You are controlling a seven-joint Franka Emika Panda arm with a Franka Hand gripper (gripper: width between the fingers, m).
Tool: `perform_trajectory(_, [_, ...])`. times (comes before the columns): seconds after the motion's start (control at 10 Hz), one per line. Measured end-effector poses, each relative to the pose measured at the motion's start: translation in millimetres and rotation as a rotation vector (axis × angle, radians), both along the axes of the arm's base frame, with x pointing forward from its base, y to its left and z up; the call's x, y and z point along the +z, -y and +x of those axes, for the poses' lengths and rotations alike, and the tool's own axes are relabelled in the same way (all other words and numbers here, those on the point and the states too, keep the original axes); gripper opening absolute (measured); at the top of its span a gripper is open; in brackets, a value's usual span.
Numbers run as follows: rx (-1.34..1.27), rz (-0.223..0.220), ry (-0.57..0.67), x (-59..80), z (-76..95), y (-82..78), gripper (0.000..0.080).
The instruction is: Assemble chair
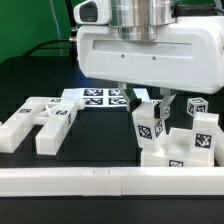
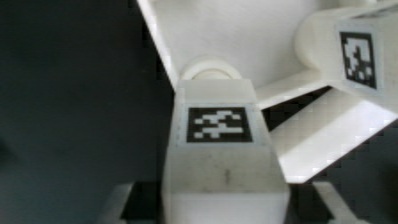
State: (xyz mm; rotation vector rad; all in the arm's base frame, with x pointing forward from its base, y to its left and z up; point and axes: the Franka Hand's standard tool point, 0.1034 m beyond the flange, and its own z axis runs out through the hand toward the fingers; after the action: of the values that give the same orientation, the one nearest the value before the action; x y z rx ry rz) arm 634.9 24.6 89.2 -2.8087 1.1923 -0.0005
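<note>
Clear lane of bare table (image 1: 105, 135) between H-part (image 1: 40, 122) on the exterior view's left and part cluster (image 1: 175, 135) on its right. Marker board (image 1: 95, 97) lies flat behind the lane. Rail (image 1: 110, 180) blocks the near edge. Cluster uprights stand close, with narrow gaps only.

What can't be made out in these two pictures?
The marker board: one end is hidden behind the pincer, exterior view.
The tagged part: the wrist view is too close and blurred to tell which piece.
</note>
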Motion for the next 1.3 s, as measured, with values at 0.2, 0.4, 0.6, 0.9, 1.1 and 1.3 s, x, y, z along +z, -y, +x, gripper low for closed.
perform_trajectory(0.2, [-0.249, 0.026, -0.022, 0.0, -0.5, -8.8, 0.0288])
perform_trajectory(0.4, [-0.456, 0.042, -0.041, -0.5, 0.0, -14.4, 0.0288])
perform_trajectory(0.6, [-0.601, 0.052, -0.054, -1.3, 1.4, -19.8, 0.0288])
perform_trajectory(0.9, [-0.784, 0.066, -0.079, -1.9, 1.5, -26.9, 0.0288])
perform_trajectory(1.1, [-0.745, 0.066, -0.075, -2.3, 1.4, -27.4, 0.0289])
perform_trajectory(1.3, [-0.629, 0.054, -0.068, -3.1, -0.2, -29.3, 0.0471])
